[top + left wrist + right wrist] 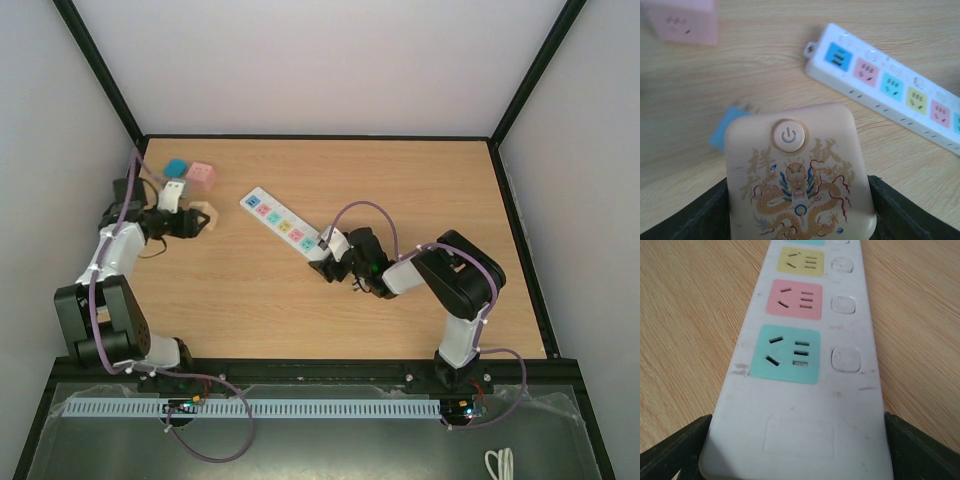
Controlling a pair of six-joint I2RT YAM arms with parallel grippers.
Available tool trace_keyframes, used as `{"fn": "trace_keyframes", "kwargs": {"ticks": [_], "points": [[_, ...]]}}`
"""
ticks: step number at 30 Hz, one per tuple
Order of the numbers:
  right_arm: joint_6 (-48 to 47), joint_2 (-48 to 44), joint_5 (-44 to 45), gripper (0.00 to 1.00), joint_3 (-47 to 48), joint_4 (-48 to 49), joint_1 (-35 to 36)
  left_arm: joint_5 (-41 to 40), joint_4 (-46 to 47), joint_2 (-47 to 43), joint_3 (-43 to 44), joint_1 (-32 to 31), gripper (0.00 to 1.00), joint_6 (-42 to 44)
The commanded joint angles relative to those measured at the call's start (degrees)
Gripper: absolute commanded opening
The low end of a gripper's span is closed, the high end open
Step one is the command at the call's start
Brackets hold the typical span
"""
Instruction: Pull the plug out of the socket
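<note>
The socket is a long white power strip (pixel 280 222) with pastel outlets, lying diagonally mid-table. Every outlet that shows is empty. My right gripper (pixel 325 258) is shut on its near end; in the right wrist view the strip (pixel 805 390) fills the space between the dark fingers (pixel 675 452). The plug (pixel 206 217) is a beige adapter with a dragon print and a power button (pixel 795 170). My left gripper (pixel 196 220) is shut on it, left of the strip and apart from it. The strip's far end shows in the left wrist view (pixel 890 92).
A pink cube (pixel 202 175) and a blue cube (pixel 175 167) sit at the back left, behind my left gripper. The pink cube (pixel 682 22) and a blue block (pixel 722 131) show in the left wrist view. Black frame rails border the table.
</note>
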Motion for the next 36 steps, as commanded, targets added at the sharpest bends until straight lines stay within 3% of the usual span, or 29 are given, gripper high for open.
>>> {"fn": "trace_keyframes", "kwargs": {"ticks": [1, 7, 16, 19, 25, 36], "points": [[0.4, -1.0, -0.4, 0.44, 0.9, -4.1, -0.3, 8.3, -4.2, 4.2, 0.4, 7.3, 0.17, 6.6], [1.1, -1.5, -0.7, 0.46, 1.4, -4.5, -0.3, 7.5, -2.7, 10.8, 1.6, 13.8, 0.17, 8.9], [1.1, -1.4, -1.2, 0.47, 1.4, -4.2, -0.3, 8.3, -1.2, 19.7, 2.9, 18.0, 0.19, 9.4], [1.5, -1.5, -0.9, 0.55, 1.5, -4.4, -0.3, 9.1, -0.1, 21.6, 3.1, 19.4, 0.25, 8.1], [1.6, -1.9, -1.1, 0.74, 1.9, -4.4, -0.3, 7.5, 0.9, 24.0, 4.1, 20.5, 0.47, 7.0], [2.0, -3.5, 0.1, 0.97, 4.7, -7.7, -0.3, 4.7, 3.6, 26.0, 4.1, 22.4, 0.7, 4.7]]}}
